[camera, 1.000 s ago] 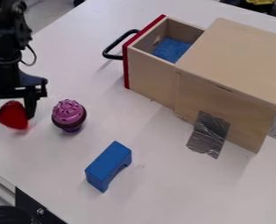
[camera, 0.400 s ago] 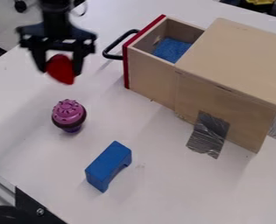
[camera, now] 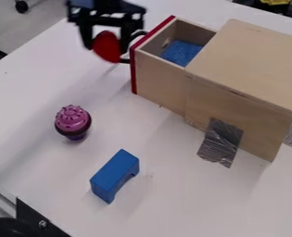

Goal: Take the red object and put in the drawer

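Observation:
At the upper left, just left of the drawer's red front, the black gripper (camera: 106,45) hangs raised over the table, shut on the red object (camera: 106,46). The red object is held between its two fingers, in front of the black drawer handle in this view. The wooden drawer (camera: 161,81) is pulled out of its box, its top uncovered, with a blue piece lying inside it.
The wooden box (camera: 253,65) stands at the right, grey tape (camera: 220,142) on its side. A purple toy cupcake (camera: 73,121) sits at left centre and a blue block (camera: 114,175) lies in front. The white table's edge runs along the upper left.
The gripper has risen from the left edge and moved up and right to beside the drawer front, carrying the red object with it. The drawer, cupcake and blue block have not moved.

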### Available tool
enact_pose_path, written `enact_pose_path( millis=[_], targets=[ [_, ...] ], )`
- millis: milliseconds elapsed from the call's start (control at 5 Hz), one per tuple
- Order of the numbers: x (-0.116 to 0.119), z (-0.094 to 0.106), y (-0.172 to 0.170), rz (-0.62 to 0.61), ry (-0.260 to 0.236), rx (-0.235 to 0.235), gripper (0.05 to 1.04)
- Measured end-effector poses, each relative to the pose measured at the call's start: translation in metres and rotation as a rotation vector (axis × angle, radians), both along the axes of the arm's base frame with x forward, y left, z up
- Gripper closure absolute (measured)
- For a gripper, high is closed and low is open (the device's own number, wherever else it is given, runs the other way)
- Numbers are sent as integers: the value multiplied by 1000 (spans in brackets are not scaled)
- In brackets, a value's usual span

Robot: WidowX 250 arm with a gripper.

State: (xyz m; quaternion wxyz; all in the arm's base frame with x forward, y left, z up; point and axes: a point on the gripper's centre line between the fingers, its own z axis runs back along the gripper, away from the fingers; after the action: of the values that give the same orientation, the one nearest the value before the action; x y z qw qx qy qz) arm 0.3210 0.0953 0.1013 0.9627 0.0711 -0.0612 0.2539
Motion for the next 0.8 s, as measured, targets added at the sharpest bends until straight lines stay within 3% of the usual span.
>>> enact_pose_path(
  millis=[200,400,800],
  targets=[
    [23,2,-12,-39,29,-18,311],
    [34,1,-18,-72,24,-27,311],
    [38,-1,-27,-137,24,-35,311]
  ],
)
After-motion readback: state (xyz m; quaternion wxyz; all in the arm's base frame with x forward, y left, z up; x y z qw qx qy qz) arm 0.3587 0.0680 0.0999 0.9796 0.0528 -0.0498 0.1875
